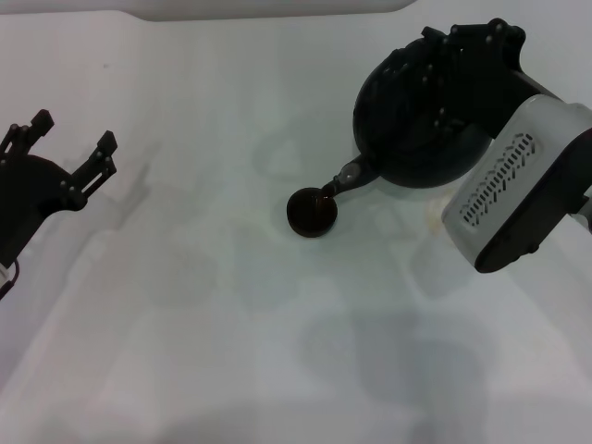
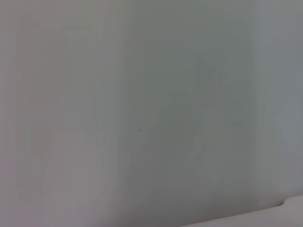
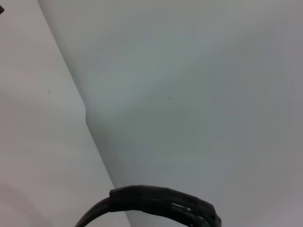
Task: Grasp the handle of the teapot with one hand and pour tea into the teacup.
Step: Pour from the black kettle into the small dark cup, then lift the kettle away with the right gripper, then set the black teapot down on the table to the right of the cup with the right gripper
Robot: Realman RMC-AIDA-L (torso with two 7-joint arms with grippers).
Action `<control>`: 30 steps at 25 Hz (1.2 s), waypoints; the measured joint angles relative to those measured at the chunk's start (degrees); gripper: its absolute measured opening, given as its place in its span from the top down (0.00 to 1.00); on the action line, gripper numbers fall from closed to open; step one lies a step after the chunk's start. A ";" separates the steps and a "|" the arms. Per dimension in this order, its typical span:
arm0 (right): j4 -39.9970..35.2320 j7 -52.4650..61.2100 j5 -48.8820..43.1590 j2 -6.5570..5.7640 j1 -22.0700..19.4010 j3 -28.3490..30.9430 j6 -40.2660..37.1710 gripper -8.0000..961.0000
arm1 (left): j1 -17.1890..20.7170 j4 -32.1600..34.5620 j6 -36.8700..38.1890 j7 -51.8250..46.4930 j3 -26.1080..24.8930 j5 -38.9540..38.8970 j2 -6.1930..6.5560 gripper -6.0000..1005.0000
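Note:
The round black teapot (image 1: 416, 125) hangs tilted at the back right, its short spout (image 1: 348, 178) dipping to the rim of the teacup (image 1: 312, 211). That small black cup stands on the white table near the middle. My right gripper (image 1: 472, 42) sits on top of the pot, shut on the handle. In the head view the handle is hidden behind it. The right wrist view shows the wrapped black arch of the handle (image 3: 161, 201) close up. My left gripper (image 1: 75, 129) hovers open and empty at the far left, well away from both.
The white table (image 1: 185, 305) stretches bare around the cup, with its far edge (image 1: 277, 11) at the back. The right arm's white forearm casing (image 1: 518, 185) lies right of the pot. The left wrist view shows mostly a plain grey surface (image 2: 142, 118), with a bit of white at the lower right.

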 joint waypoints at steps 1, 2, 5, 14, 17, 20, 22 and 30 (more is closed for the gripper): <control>0.00 0.01 0.00 0.00 0.00 -0.02 0.00 0.89 | 0.00 0.00 0.01 0.00 0.00 0.00 0.00 0.13; 0.00 0.03 0.00 0.00 0.00 -0.04 0.00 0.89 | 0.00 0.00 0.01 0.00 0.00 0.00 0.00 0.13; 0.00 0.29 0.00 0.00 0.00 -0.06 0.00 0.89 | 0.06 0.00 0.04 0.00 0.00 0.01 0.00 0.13; 0.07 5.46 0.71 -0.01 0.17 1.46 1.43 0.89 | 0.24 0.00 0.05 0.00 0.00 0.24 0.00 0.13; 0.50 8.36 1.31 0.03 0.33 3.81 4.50 0.89 | 0.26 0.00 0.05 0.00 0.00 0.27 0.04 0.13; 1.23 9.53 4.24 -0.04 0.50 6.24 7.49 0.89 | 0.31 0.00 0.05 0.00 0.00 0.27 0.10 0.13; 1.80 9.58 6.27 -0.07 0.54 7.89 9.77 0.89 | 0.35 0.03 0.05 0.00 0.00 0.27 0.10 0.13; 2.74 13.56 12.36 0.00 1.17 18.36 24.26 0.89 | 0.30 0.30 -0.27 0.00 0.00 0.35 0.09 0.13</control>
